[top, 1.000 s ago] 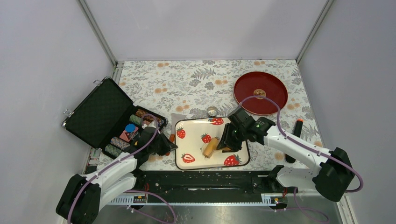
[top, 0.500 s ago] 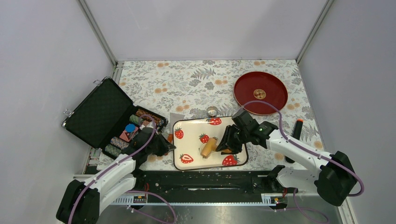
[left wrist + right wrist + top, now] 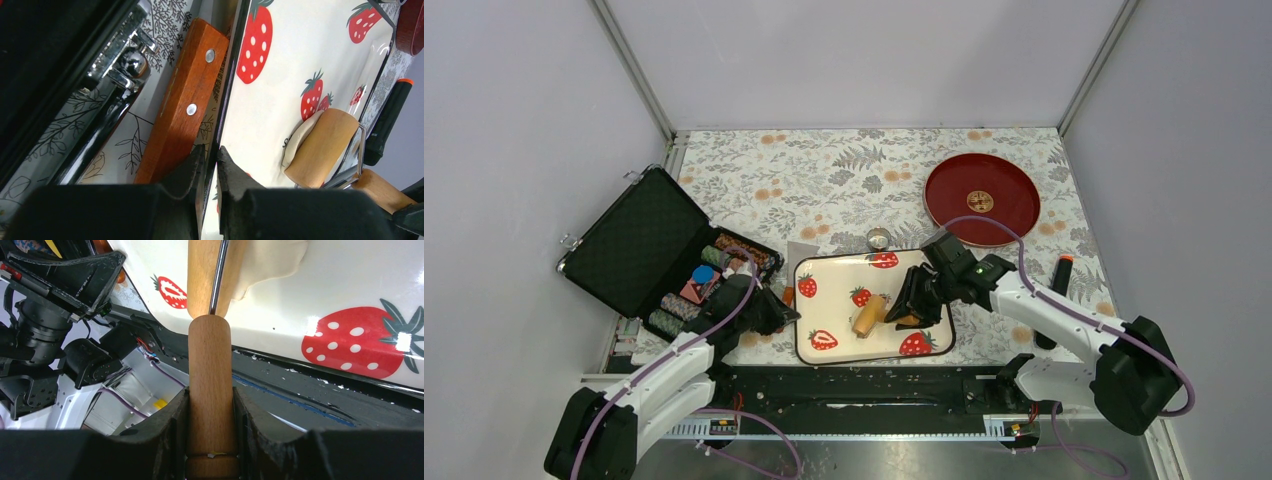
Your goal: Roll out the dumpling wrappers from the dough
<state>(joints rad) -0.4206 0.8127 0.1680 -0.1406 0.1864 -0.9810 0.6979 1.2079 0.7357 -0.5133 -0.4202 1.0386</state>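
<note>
The dough (image 3: 299,139) is a pale flattened sheet on the strawberry tray (image 3: 838,318), partly under the tan wooden roller (image 3: 870,314). My right gripper (image 3: 908,306) is shut on the roller's wooden handle (image 3: 210,390), and the drum lies on the dough (image 3: 270,260). My left gripper (image 3: 210,153) is shut on the tray's left rim, one finger above and one below; it sits at the tray's left side (image 3: 776,312) in the top view. No round dumpling wrappers are in view.
A wooden-handled tool (image 3: 185,100) lies just outside the tray's left rim. An open black case (image 3: 639,250) of chips stands to the left. A metal ring cutter (image 3: 879,239) sits behind the tray, a red plate (image 3: 981,198) at back right, and a black marker (image 3: 1054,300) on the right.
The tray and the roller have shifted slightly left with both arms. Both grips are unchanged.
</note>
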